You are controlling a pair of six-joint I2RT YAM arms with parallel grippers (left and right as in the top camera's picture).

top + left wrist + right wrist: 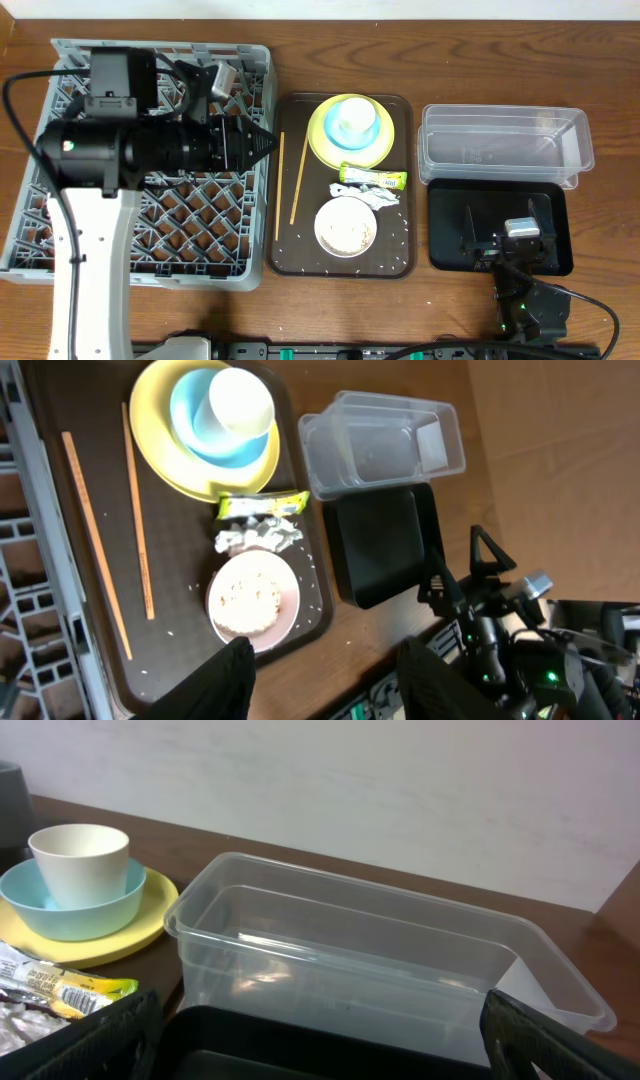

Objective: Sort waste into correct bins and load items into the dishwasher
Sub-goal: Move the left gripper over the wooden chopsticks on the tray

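Lying flat, the green-and-yellow snack wrapper (373, 180) is found on the brown tray (290, 262), just below the yellow plate (322, 140) and touching the crumpled white paper (380, 199) at its lower edge. The white shallow bowl (345, 226), filled with rice grains, sits just beneath the paper, and loose grains are scattered around it. The chopsticks (297, 180) lie along the tray's left side.

No sorting appears to have been done, and a first pick from the tray is judged to be the step in hand, though its target cannot be told.

The left gripper (330, 670) is held above the seam between the grey dish rack (200, 240) and the tray, its fingers partly open and empty. The right gripper (325, 1042) hangs over the black tray (445, 230), spread wide and empty, with the clear tub (500, 150) just behind.

If the wrapper is taken, the fingers should be lowered to the tray surface and closed across its narrow width at the end away from the paper. This way only one piece is lifted and the bowl is not nudged.
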